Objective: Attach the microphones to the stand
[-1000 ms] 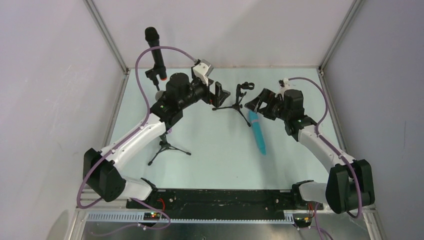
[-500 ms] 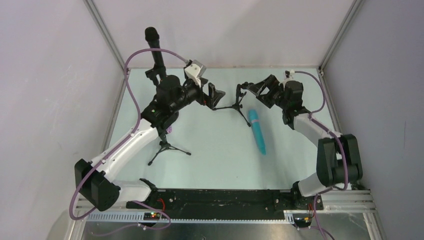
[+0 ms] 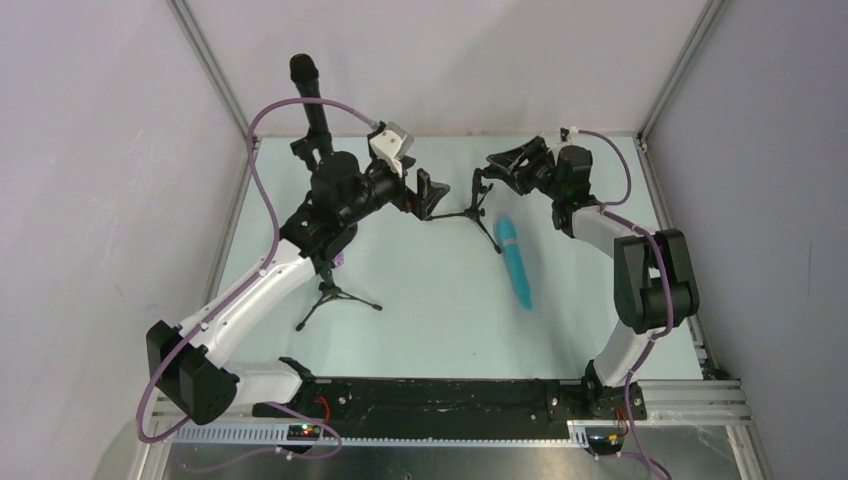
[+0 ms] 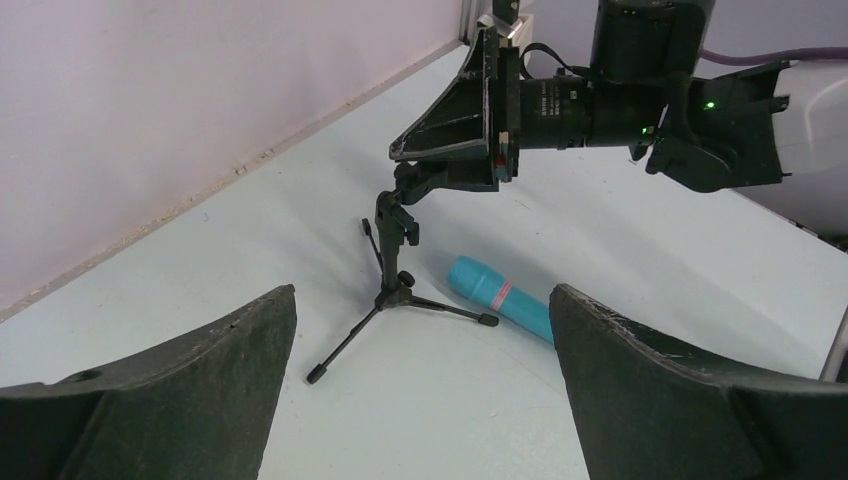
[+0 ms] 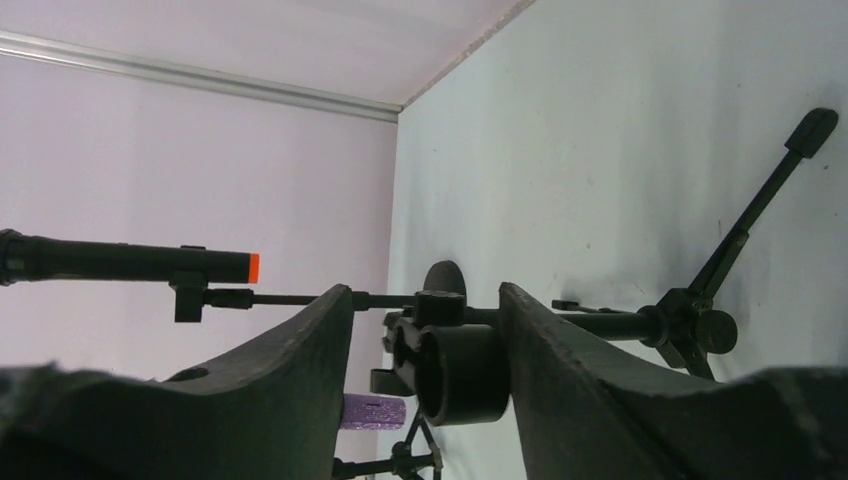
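Observation:
A small black tripod stand [image 3: 470, 208] sits at the middle back. My right gripper [image 3: 500, 163] reaches it from the right. The stand's clip [image 5: 462, 372] lies between its partly narrowed jaws: one finger touches it, a gap shows at the other. The light blue microphone [image 3: 516, 262] lies flat on the table beside the stand's legs. My left gripper [image 3: 432, 195] stands wide open just left of the stand and holds nothing. The black microphone [image 3: 312, 105] with an orange ring sits in a taller stand [image 3: 330, 292] at back left. The purple microphone [image 3: 338, 260] is mostly hidden under my left arm.
Grey walls and aluminium frame posts [image 3: 215, 75] close in the table on the left, back and right. The taller stand's legs spread out under my left forearm. The black base rail [image 3: 430, 398] runs along the near edge.
My right gripper has swung back and left, from above the light blue microphone to the stand's clip, and its jaws have narrowed. My left gripper shifted slightly left and stays open.

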`<state>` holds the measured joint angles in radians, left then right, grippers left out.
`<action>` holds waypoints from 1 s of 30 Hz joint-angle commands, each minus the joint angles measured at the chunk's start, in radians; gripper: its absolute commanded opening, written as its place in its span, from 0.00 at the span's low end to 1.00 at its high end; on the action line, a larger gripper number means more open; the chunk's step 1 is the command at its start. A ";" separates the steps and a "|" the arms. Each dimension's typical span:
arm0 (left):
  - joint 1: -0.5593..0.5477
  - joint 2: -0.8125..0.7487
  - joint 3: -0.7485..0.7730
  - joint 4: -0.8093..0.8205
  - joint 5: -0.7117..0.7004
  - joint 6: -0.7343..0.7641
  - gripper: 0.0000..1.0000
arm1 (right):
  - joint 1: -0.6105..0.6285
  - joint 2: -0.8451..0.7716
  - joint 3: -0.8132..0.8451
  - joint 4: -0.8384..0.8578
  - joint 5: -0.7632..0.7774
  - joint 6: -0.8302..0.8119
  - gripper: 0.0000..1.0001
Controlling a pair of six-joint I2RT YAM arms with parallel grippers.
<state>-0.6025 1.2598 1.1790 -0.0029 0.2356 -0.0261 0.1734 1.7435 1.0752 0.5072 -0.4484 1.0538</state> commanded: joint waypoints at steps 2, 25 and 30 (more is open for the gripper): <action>-0.005 -0.038 -0.007 0.015 -0.017 0.025 1.00 | 0.002 0.047 0.038 0.072 -0.030 0.064 0.55; -0.008 -0.036 -0.013 0.015 -0.021 0.058 1.00 | 0.045 0.027 0.037 0.093 -0.207 0.091 0.00; -0.009 -0.035 -0.015 0.016 -0.023 0.060 1.00 | 0.071 0.005 0.037 0.078 -0.269 0.089 0.00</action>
<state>-0.6052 1.2556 1.1736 -0.0059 0.2234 0.0090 0.2047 1.7988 1.0851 0.5926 -0.6079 1.1553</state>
